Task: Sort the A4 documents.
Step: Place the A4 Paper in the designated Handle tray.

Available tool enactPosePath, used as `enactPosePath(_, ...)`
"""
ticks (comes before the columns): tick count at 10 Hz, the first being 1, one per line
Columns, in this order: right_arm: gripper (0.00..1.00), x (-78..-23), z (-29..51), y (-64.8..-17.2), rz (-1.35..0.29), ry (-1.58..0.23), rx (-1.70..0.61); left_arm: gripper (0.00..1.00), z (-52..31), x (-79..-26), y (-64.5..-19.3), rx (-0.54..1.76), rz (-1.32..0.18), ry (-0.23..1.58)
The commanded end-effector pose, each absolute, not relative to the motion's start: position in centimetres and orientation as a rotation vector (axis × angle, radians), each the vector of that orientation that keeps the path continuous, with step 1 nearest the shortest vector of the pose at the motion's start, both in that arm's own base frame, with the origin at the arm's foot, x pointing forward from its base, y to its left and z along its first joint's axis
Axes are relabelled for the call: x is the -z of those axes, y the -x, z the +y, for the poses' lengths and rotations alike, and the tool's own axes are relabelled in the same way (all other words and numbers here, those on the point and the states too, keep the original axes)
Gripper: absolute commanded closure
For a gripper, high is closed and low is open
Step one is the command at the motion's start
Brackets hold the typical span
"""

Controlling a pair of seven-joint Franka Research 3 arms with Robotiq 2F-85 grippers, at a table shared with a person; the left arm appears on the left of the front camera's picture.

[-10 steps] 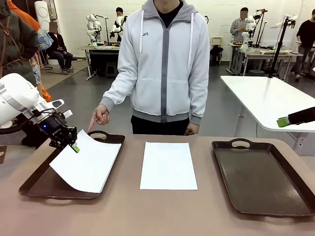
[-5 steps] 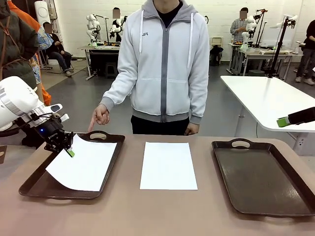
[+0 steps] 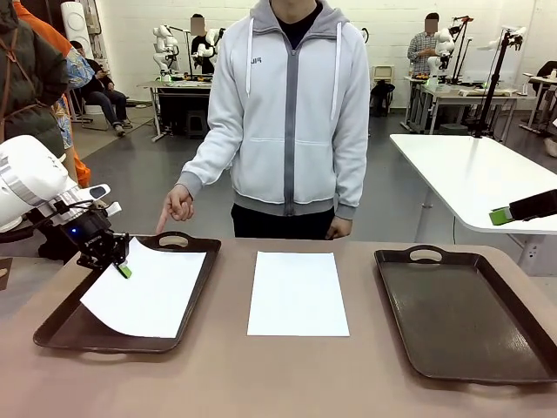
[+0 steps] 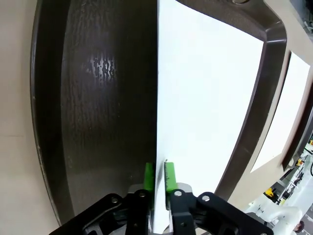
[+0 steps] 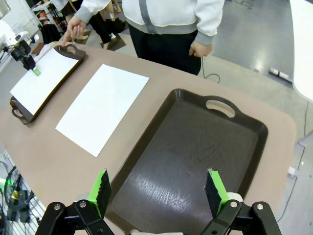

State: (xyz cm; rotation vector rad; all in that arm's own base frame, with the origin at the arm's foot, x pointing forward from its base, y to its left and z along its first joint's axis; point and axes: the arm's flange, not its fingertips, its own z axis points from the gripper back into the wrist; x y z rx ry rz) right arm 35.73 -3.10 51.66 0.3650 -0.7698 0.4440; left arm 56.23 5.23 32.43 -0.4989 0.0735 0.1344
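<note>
White paper sheet (image 3: 144, 294) now lies lower in the dark brown tray (image 3: 63, 324). Left gripper (image 3: 125, 271), narrowly parted, straddles its side edge.

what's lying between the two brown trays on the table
One white A4 sheet lies flat on the tabletop between the left tray and the right tray, touching neither; the front view shows it.

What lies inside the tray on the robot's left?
One white sheet, its edge between the pads of the left gripper, and bare tray floor beside it. Anything under the sheet is covered.
</note>
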Motion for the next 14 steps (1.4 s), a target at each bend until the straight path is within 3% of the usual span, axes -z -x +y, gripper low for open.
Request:
enactPosePath(1, 0.00, -51.4, -3.2, -35.9, -0.769, -0.383, -0.442, 0.70, 5.3, -32.8, -56.9, -0.131, 0.086, 0.473)
enactPosePath(4, 0.00, -51.4, -3.2, -35.9, -0.769, -0.383, -0.442, 0.41, 5.6, -33.7, -57.4, -0.119, 0.089, 0.399)
enactPosePath(5, 0.00, -51.4, -3.2, -35.9, -0.769, -0.383, -0.442, 0.47, 5.6, -34.4, -57.4, -0.114, 0.089, 0.406)
enactPosePath(6, 0.00, -51.4, -3.2, -35.9, -0.769, -0.383, -0.442, 0.22, 5.6, -35.1, -57.1, -0.114, 0.076, 0.386)
enactPosePath(7, 0.00, -51.4, -3.2, -35.9, -0.769, -0.383, -0.442, 0.28, 5.8, -35.4, -57.0, -0.126, 0.066, 0.355)
enactPosePath(8, 0.00, -51.4, -3.2, -35.9, -0.769, -0.383, -0.442, 0.02, 5.8, -35.7, -56.9, -0.131, 0.061, 0.349)
enactPosePath(9, 0.00, -51.4, -3.2, -35.9, -0.769, -0.383, -0.442, 0.08, 5.6, -36.0, -56.8, -0.128, 0.052, 0.342)
enactPosePath(10, 0.00, -51.4, -3.2, -35.9, -0.769, -0.383, -0.442, 0.00, 5.6, -36.1, -56.7, -0.131, 0.048, 0.334)
enactPosePath(14, 0.00, -51.4, -3.2, -35.9, -0.769, -0.383, -0.442, 0.00, 4.7, -36.9, -55.8, -0.193, 0.008, 0.443)
